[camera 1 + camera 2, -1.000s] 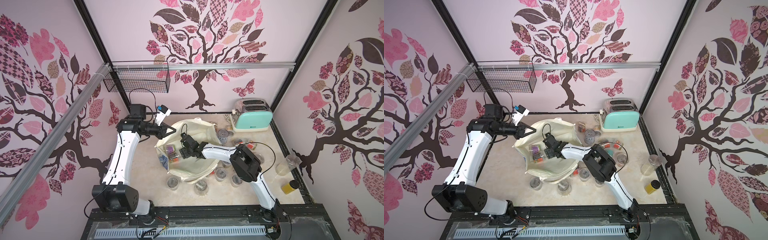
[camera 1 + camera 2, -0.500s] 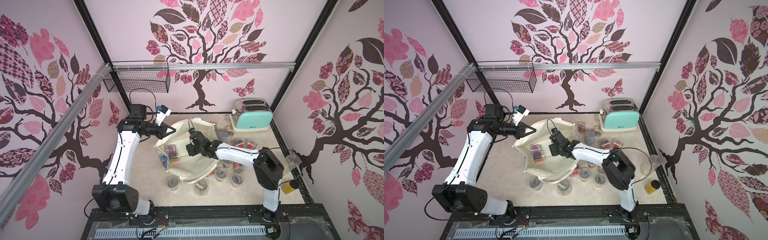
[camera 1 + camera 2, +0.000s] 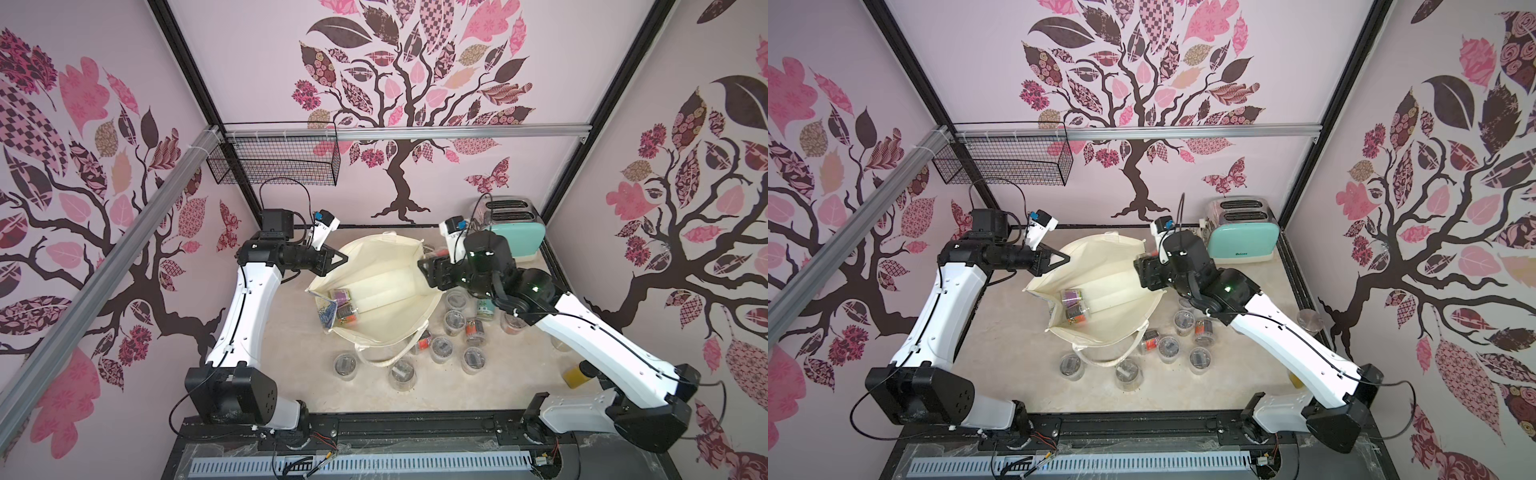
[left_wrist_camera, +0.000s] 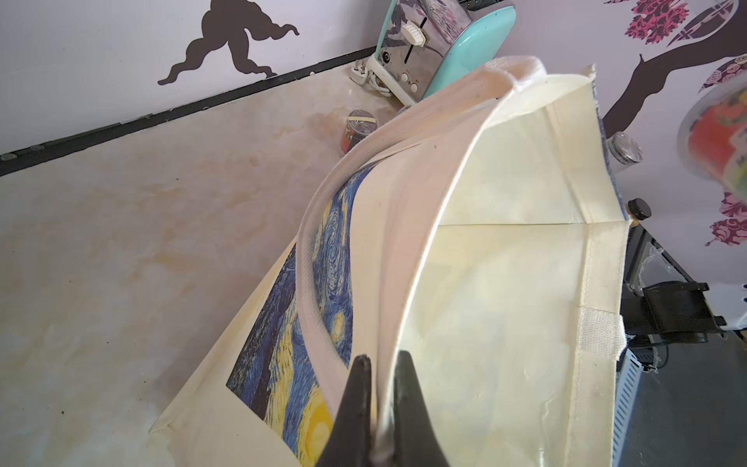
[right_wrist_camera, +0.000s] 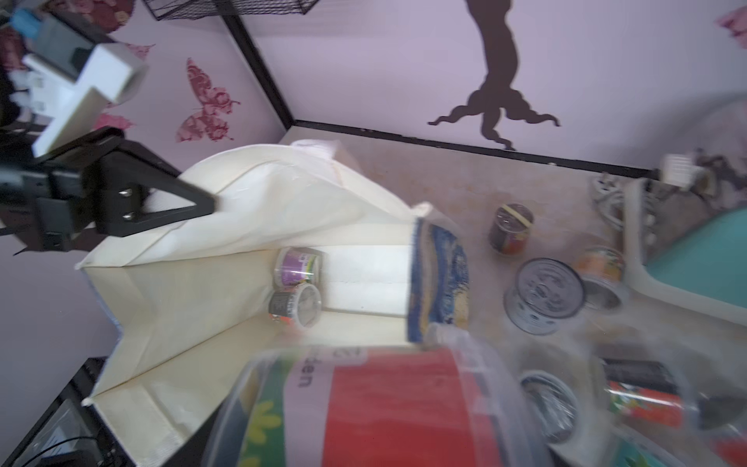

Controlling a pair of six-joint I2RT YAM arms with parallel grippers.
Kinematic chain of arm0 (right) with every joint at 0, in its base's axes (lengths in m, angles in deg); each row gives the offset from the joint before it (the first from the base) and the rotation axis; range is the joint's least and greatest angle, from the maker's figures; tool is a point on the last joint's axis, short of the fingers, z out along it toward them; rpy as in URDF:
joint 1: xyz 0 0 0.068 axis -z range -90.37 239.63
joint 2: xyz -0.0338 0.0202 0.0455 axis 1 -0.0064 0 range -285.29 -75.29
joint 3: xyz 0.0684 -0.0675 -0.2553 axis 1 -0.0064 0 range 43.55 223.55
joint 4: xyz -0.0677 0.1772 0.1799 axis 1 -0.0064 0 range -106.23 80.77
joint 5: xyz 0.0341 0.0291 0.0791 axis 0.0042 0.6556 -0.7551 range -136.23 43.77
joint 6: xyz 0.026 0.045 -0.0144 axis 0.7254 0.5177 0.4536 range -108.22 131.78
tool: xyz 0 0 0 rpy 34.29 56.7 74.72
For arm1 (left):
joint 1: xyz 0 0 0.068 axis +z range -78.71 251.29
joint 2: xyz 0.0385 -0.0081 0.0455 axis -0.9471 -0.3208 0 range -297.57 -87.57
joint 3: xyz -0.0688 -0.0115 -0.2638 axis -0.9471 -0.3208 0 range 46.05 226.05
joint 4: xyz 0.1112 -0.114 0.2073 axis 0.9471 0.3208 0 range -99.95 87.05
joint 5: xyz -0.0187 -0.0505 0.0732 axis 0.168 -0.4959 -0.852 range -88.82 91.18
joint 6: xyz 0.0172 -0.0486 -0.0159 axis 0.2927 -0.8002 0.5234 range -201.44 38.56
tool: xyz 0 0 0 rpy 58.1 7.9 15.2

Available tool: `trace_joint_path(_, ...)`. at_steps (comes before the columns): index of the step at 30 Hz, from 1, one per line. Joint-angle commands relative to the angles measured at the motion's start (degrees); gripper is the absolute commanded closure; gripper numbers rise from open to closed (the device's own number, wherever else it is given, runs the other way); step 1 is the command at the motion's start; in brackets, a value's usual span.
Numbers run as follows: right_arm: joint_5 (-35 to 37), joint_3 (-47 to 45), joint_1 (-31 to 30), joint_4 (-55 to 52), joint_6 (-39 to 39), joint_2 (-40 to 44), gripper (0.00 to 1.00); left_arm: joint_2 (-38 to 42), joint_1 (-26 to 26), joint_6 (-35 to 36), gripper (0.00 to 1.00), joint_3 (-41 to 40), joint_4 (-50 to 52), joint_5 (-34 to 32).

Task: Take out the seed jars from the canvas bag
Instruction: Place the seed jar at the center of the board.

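We judge the seed jar (image 5: 384, 408) held in our right claw (image 3: 424, 271) light, rigid and slick, best squeezed across its wall, while the left claw (image 4: 382, 360) pinches the rim of the limp canvas bag (image 3: 386, 286)

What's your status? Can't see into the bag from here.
Left gripper shut on canvas bag rim, holding it open. Right gripper holding a red seed jar at bag's edge. Two jars visible inside. Nothing blocking.
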Motion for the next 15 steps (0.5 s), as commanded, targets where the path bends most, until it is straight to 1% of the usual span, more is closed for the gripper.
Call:
trace_joint_path(1, 3.60, -6.75, 6.39, -9.10, 3.44, 6.57, 0.34, -0.27, -0.01, -0.14, 1.00, 0.74, -0.35, 0.34)
trace_joint_path(3, 3.42, -14.94, 9.03, -8.35, 6.08, 10.25, 0.33, -0.38, -0.07, -0.17, 1.00, 0.81, -0.25, 0.76)
trace_joint_path(5, 2.55, -22.96, 9.61, -6.37, 9.10, 13.06, 0.33, -0.55, 0.00, -0.26, 1.00, 1.21, 0.14, 1.31)
trace_joint_path(7, 3.38, -30.27, 9.72, -4.35, 13.26, 14.75, 0.34, -0.56, -0.05, -0.05, 1.00, 1.73, 0.72, 1.91)
trace_joint_path(9, 6.34, -34.96, 10.19, -3.84, 17.88, 14.92, 0.30, -0.54, -0.08, 0.17, 1.00, 2.16, 1.30, 2.22)
trace_joint_path(10, 6.71, -36.87, 10.90, -3.67, 20.21, 14.61, 0.29, -0.58, -0.07, 0.39, 1.00, 2.44, 1.67, 2.51)
trace_joint_path(13, 5.69, -41.76, 13.87, -2.89, 26.40, 13.45, 0.30, -0.70, -0.07, 0.74, 1.00, 2.91, 2.29, 3.14)
trace_joint_path(15, 4.78, -43.75, 15.84, -1.59, 28.16, 12.91, 0.31, -0.68, -0.03, 0.92, 1.00, 2.99, 2.44, 3.60)
